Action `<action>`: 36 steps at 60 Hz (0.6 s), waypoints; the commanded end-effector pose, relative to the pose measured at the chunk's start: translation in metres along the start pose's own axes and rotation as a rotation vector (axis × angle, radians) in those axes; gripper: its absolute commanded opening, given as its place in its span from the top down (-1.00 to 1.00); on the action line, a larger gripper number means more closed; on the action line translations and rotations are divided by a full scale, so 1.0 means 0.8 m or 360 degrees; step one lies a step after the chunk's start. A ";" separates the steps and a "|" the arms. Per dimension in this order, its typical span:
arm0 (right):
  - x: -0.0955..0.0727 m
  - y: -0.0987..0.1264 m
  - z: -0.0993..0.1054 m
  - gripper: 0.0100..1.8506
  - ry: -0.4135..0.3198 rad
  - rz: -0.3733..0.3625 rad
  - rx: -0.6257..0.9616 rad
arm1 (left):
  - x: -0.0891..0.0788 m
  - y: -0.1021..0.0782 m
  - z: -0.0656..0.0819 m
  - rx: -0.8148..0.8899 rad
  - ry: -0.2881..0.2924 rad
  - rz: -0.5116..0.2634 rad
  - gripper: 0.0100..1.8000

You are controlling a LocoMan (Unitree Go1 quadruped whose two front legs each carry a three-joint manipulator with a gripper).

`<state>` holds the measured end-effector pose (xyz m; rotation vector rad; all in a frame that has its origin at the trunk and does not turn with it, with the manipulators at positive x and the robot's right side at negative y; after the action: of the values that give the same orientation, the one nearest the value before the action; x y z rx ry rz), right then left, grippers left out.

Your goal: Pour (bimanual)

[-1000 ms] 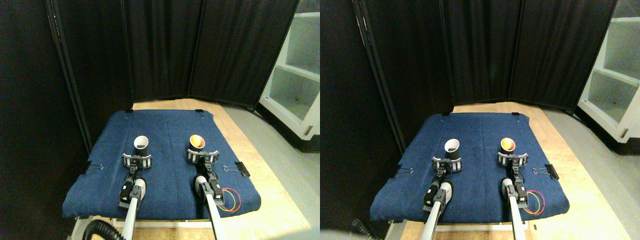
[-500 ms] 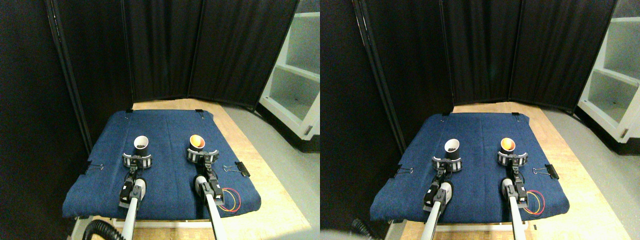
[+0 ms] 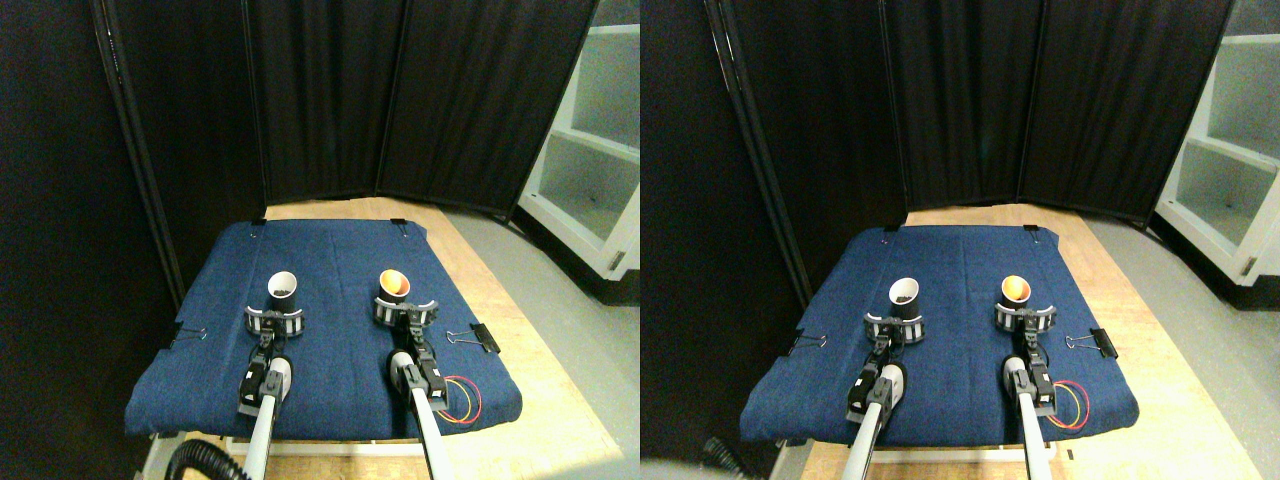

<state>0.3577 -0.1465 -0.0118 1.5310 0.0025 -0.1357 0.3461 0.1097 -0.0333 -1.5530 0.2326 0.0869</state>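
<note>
Filled cup: the white cup [image 3: 283, 291] with dark bits inside stands on the blue cloth [image 3: 330, 350], left of the orange cup, with open cloth between the two.
Empty cup: the orange cup [image 3: 394, 285] stands on the same cloth, at about the same depth as the white one; its mouth looks tilted a little toward the camera.
Axis: both cups are tall and narrow, their long axis roughly upright, mouths up.
Left gripper: the left gripper [image 3: 274, 321] sits at the foot of the white cup, its curved jaws cradling the near side; whether they press the cup or merely ring it, I cannot tell.
Right gripper: the right gripper [image 3: 407, 311] sits the same way at the foot of the orange cup; clamped or not, I cannot tell.
Key relation: each cup lies directly ahead of its own gripper, so the left arm is nearer the filled cup and the right arm nearer the empty one.
Likely next need: the white cup must travel right, toward the orange cup, and tip its mouth over that rim.
Nearby: a binder clip [image 3: 482, 337] lies right of the orange cup at the cloth's edge.
</note>
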 end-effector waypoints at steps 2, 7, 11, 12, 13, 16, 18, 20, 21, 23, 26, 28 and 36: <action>-0.015 0.044 -0.020 -0.46 0.0106 -0.0009 0.0392 | 0.006 -0.040 -0.023 -0.0019 0.0081 -0.0029 -0.59; -0.018 0.049 -0.020 -0.45 0.0118 0.0023 0.0425 | 0.004 -0.042 -0.022 -0.0014 0.0079 -0.0029 -0.59; -0.021 0.055 -0.018 -0.46 0.0153 0.0075 0.0421 | 0.001 -0.046 -0.025 -0.0032 0.0080 -0.0032 -0.53; -0.022 0.057 -0.018 -0.48 0.0155 0.0074 0.0433 | 0.000 -0.047 -0.025 -0.0032 0.0086 -0.0034 -0.52; -0.023 0.058 -0.017 -0.49 0.0153 0.0074 0.0438 | 0.000 -0.047 -0.026 -0.0032 0.0089 -0.0035 -0.51; -0.026 0.062 -0.017 -0.51 0.0143 0.0089 0.0444 | -0.001 -0.050 -0.027 -0.0027 0.0089 -0.0037 -0.52; -0.027 0.064 -0.017 -0.53 0.0145 0.0094 0.0458 | -0.002 -0.051 -0.028 -0.0021 0.0091 -0.0043 -0.52; -0.028 0.068 -0.016 -0.55 0.0142 0.0102 0.0443 | -0.003 -0.053 -0.029 -0.0014 0.0094 -0.0056 -0.51; -0.028 0.070 -0.015 -0.55 0.0139 0.0109 0.0417 | -0.003 -0.054 -0.030 -0.0009 0.0094 -0.0060 -0.51; -0.028 0.071 -0.015 -0.52 0.0142 0.0116 0.0398 | -0.004 -0.056 -0.031 0.0011 0.0099 -0.0059 -0.51; -0.026 0.071 -0.013 -0.52 0.0132 0.0109 0.0395 | -0.005 -0.058 -0.032 0.0051 0.0082 -0.0057 -0.52; -0.024 0.070 -0.012 -0.53 0.0124 0.0102 0.0387 | -0.005 -0.059 -0.032 0.0061 0.0074 -0.0054 -0.52; -0.026 0.078 -0.008 -0.40 0.0108 0.0187 0.0284 | -0.007 -0.065 -0.036 0.0104 0.0080 -0.0071 -0.47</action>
<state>0.3456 -0.1389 0.0138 1.7393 0.0092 -0.0929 0.3457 0.0914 -0.0137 -1.5080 0.2762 0.0806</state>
